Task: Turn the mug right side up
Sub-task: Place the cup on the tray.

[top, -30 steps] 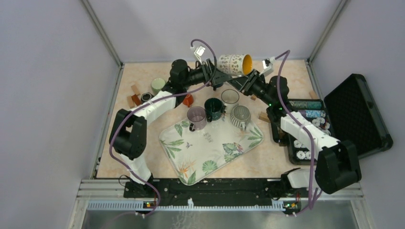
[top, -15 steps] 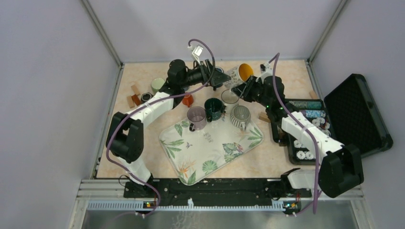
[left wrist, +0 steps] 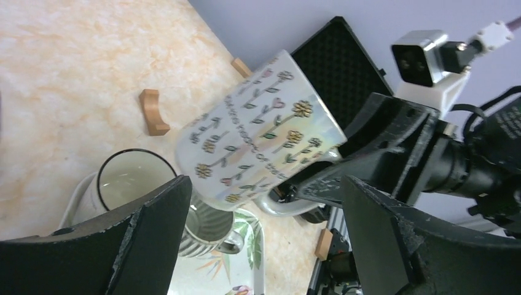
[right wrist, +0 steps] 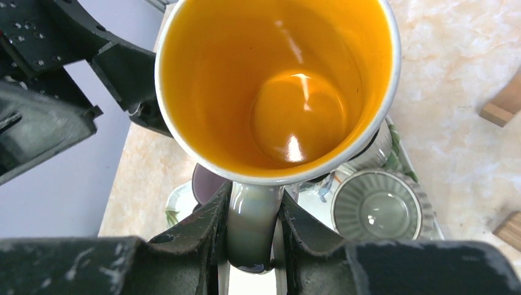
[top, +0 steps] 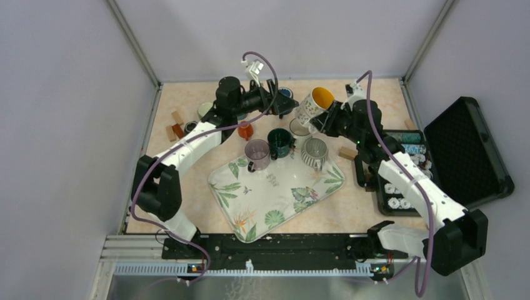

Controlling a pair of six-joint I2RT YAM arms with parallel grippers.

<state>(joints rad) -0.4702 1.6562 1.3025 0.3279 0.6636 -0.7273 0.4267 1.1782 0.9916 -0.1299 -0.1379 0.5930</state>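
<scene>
The mug (top: pixel 312 105) is white with small flowers and a yellow inside. It hangs in the air over the far end of the tray, tilted with its mouth up and to the right. My right gripper (top: pixel 326 119) is shut on its handle (right wrist: pixel 253 224), and the yellow inside (right wrist: pixel 276 86) fills the right wrist view. My left gripper (top: pixel 284 104) is open and empty just left of the mug. In the left wrist view the mug (left wrist: pixel 261 144) hangs beyond my spread fingers (left wrist: pixel 153 236), apart from them.
A leaf-patterned tray (top: pixel 275 200) carries a purple mug (top: pixel 257 152), a dark green mug (top: pixel 279 141) and a grey ribbed cup (top: pixel 315 152). A clear glass (top: pixel 300 127) stands under the held mug. An open black case (top: pixel 472 147) with chips lies right. Small cups and wooden blocks lie left.
The mug has swung from lying sideways to mouth-up and come lower, carried by my right gripper. My left gripper has drawn back only slightly to the left, away from the mug.
</scene>
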